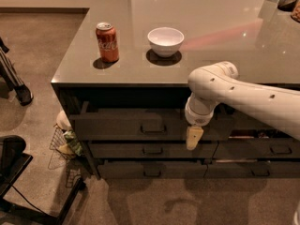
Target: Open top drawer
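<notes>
The top drawer (122, 124) is the tall dark front just under the countertop, with a small metal bar pull (153, 128) at its centre. My white arm reaches in from the right. My gripper (194, 138) hangs pointing down in front of the drawer's right end, a short way right of the pull and about level with it. It does not touch the pull. The drawer's inside is not visible.
A red soda can (107, 42) and a white bowl (165, 41) stand on the grey countertop (211, 13). Two lower drawers (152, 150) lie beneath, with more drawers to the right (280, 149). A wire basket (64, 143) sits on the floor at left, and a black chair base (18, 182) at lower left.
</notes>
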